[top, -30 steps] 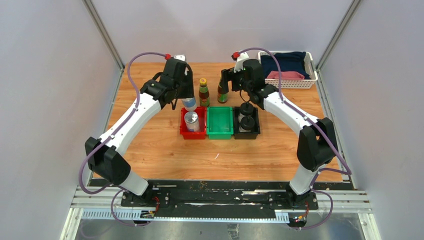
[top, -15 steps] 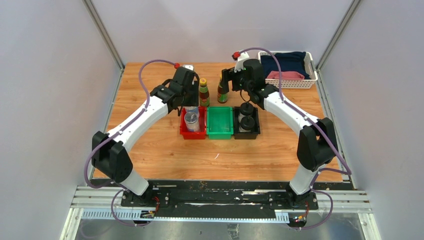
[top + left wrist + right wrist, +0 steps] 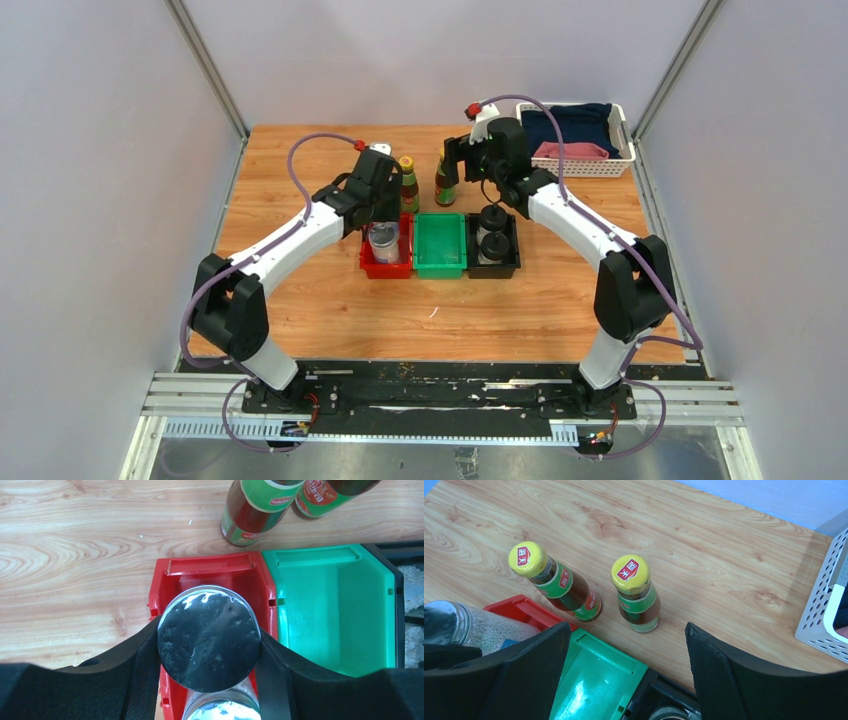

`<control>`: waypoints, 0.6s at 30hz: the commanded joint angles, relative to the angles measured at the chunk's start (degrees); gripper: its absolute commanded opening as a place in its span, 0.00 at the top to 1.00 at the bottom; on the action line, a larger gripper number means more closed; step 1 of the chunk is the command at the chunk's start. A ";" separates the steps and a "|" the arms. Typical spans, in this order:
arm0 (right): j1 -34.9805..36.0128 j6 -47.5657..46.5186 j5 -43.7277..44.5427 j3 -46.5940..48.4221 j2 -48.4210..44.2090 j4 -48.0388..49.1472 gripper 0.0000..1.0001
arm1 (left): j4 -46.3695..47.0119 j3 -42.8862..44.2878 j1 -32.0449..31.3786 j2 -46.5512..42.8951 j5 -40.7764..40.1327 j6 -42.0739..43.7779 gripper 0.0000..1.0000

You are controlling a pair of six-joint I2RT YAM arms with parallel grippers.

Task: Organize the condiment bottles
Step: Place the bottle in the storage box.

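Note:
My left gripper (image 3: 209, 645) is shut on a silver-lidded jar (image 3: 209, 637) and holds it upright over the red bin (image 3: 210, 566). Just in front of it, a second silver-lidded jar (image 3: 220, 711) stands in that bin (image 3: 367, 262). Two brown bottles with yellow caps (image 3: 556, 582) (image 3: 636, 595) stand on the wood just behind the bins. Two black-capped bottles (image 3: 492, 217) (image 3: 491, 243) sit in the black bin (image 3: 511, 268). My right gripper (image 3: 627, 630) hangs open over the back edges of the green and black bins, with nothing between its fingers.
The green bin (image 3: 440, 262) lies between the red and black ones and holds nothing. A white basket (image 3: 585, 168) of dark blue and pink cloth stands at the back right corner. Grey walls close in both sides of the table.
My left arm has lowered the jar towards the red bin. The right arm has not moved.

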 commanded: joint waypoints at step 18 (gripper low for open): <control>-0.90 0.52 -0.89 0.34 -0.12 0.25 0.12 | 13.01 -5.61 -1.35 0.28 -3.85 0.41 1.00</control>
